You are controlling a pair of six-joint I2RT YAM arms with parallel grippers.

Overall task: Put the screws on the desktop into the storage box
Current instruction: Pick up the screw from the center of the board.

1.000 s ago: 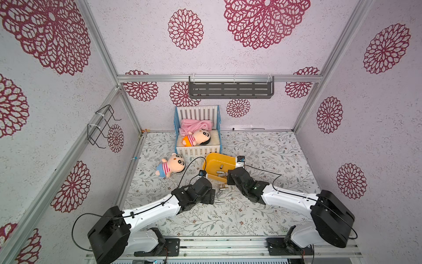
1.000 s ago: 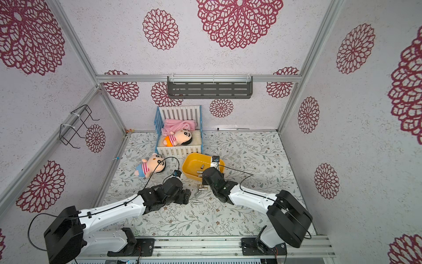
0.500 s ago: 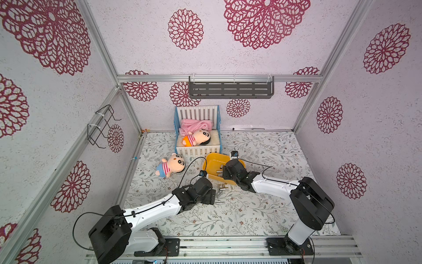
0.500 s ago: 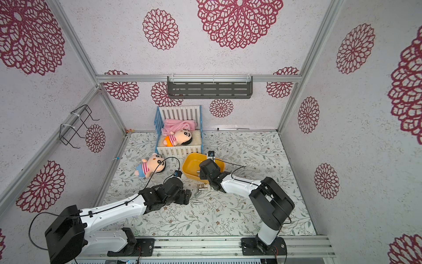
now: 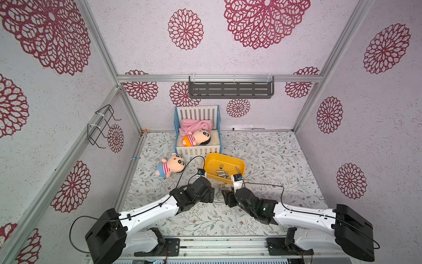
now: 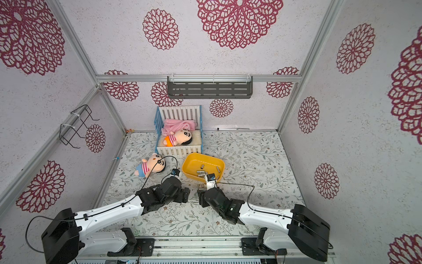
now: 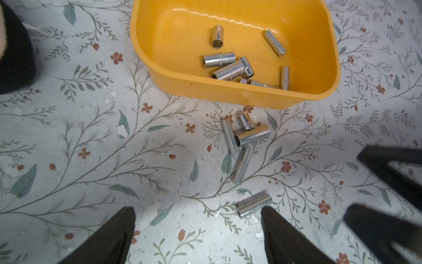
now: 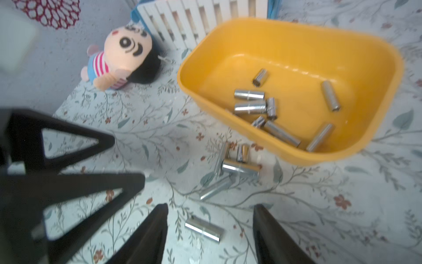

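Note:
The yellow storage box [image 5: 217, 163] [image 6: 194, 163] stands on the vine-printed desktop [image 5: 274, 164] in front of the crib, with several shiny screws [image 7: 220, 60] [image 8: 249, 94] inside. A cluster of several screws [image 7: 244, 134] [image 8: 239, 169] lies just outside its near wall [image 7: 228, 93]. One lone screw [image 7: 253, 204] [image 8: 204, 229] lies closer to the front. My right gripper [image 8: 210, 206] [image 5: 225, 197] is open, well above the desktop, and the lone screw lies on the desktop below it. My left gripper [image 7: 197, 210] [image 5: 212, 196] is open and empty beside it, one fingertip [image 7: 266, 210] next to that screw.
A plush doll [image 5: 170, 165] lies left of the box. Behind the box stands a white-and-blue crib [image 5: 198, 149] with another doll and a pink blanket. A grey shelf [image 5: 230, 90] hangs on the back wall, a wire rack [image 5: 100, 126] on the left wall.
My right gripper has drawn back from the box's near edge towards the front and is still moving, well above the desktop near the lone screw, jaws apart. The left arm has not moved.

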